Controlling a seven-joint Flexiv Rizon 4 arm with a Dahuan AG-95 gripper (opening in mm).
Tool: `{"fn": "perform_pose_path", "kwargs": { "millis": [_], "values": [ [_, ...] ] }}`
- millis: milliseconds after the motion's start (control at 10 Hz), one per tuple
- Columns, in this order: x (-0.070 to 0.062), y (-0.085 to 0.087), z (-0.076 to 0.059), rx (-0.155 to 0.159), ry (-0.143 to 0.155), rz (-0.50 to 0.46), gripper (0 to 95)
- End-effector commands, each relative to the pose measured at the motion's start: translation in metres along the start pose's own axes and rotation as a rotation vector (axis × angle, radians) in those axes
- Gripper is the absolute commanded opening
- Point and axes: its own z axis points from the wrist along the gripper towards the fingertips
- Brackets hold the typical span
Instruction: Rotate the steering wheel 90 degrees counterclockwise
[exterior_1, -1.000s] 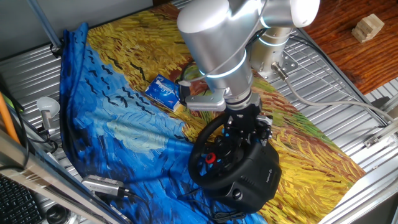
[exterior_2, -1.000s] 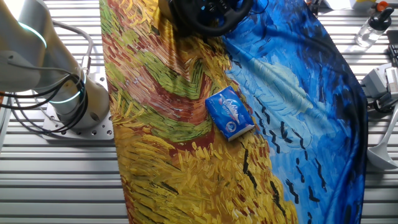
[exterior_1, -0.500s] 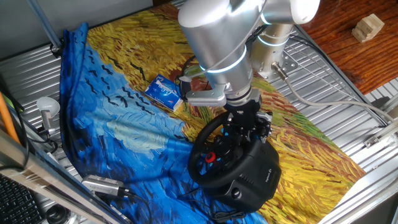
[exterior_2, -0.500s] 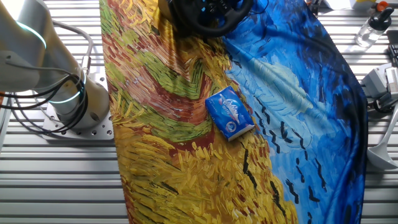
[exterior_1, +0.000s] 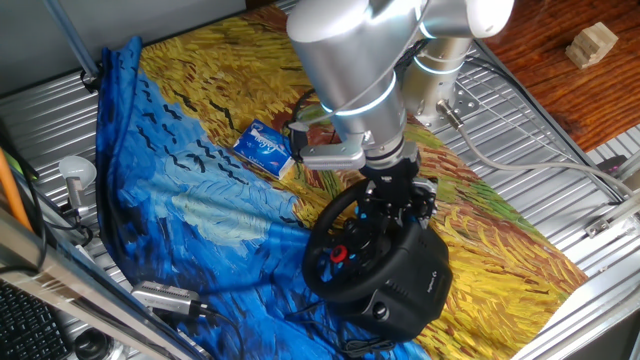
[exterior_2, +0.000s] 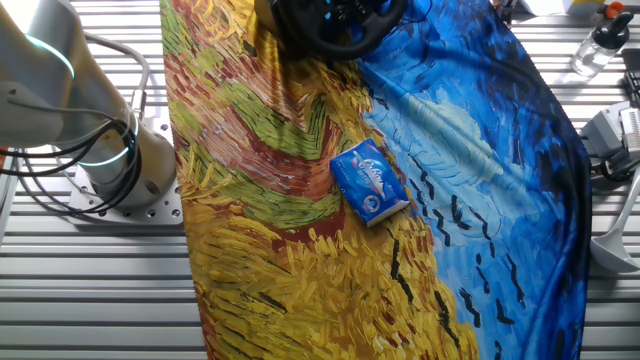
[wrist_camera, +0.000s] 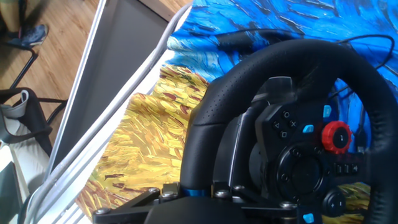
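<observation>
The black two-finger gripper (exterior_1: 397, 203) is down at the upper rim of the black, thick-rimmed gaming steering wheel (exterior_1: 345, 250), its body pressed in against the wheel's top; the fingertips are hidden behind the rim and the gripper housing in every view, so I cannot tell whether they are clamped on the rim or merely set around it. In the hand view the padded rim (wrist_camera: 249, 81) arcs close across the frame, with the hub's blue-lit buttons and the red round button (wrist_camera: 336, 137) just inside it. The wheel sits on its bulky black base (exterior_1: 415, 285) near the edge of the table, resting on a painted cloth of yellow wheat strokes and blue swirls (exterior_1: 200, 190). A small blue-and-white box (exterior_2: 368, 180) lies on the cloth well apart from the wheel. The silver arm (exterior_1: 350, 60) leans over from its mount. By my reading, the step in hand is taking hold of the rim ahead of the turn. The next move calls for a firm grip, then carrying that hold along the rim's circle counterclockwise through a quarter turn about the hub, rather than pulling straight across, which might drag the base over the cloth.
</observation>
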Motion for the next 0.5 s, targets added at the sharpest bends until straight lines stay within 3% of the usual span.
{"fn": "perform_pose_path", "kwargs": {
  "millis": [100,500],
  "values": [
    [0.0028,-0.0005,0.0001,0.003,-0.004,-0.011,0.0],
    [0.0068,-0.0012,0.0001,0.004,-0.006,-0.041,0.0]
  ]
}}
